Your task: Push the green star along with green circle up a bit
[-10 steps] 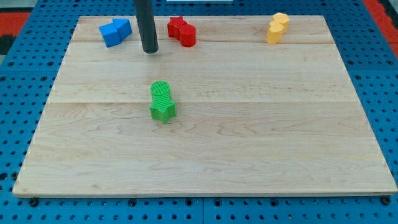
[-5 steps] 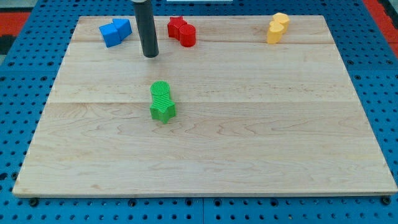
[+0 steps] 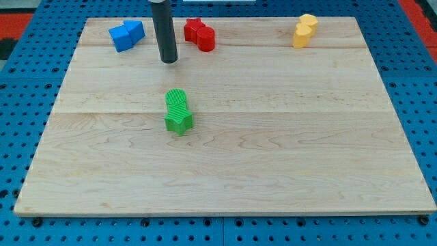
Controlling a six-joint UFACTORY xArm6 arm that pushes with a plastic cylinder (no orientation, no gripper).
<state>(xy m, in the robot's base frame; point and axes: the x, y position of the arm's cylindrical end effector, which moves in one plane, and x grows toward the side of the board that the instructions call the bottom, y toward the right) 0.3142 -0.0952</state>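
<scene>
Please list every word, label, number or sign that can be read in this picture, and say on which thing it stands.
None: no text shows on the wooden board, the green star, green circle, blue blocks, red blocks, yellow blocks or my tip.

The bench (image 3: 273,157) is pale wood, smooth, with fine grain and faint seams between its planks; its finish looks matt. Around it lies blue perforated board (image 3: 20,137), matt, dotted with holes. The rod (image 3: 164,31) is dark, smooth and dull. The green circle (image 3: 177,100) shows ridged, layered plastic on top; the green star (image 3: 179,121) looks the same plastic. The blue blocks (image 3: 126,35), red blocks (image 3: 199,33) and yellow blocks (image 3: 304,31) seem plain matt plastic.
</scene>
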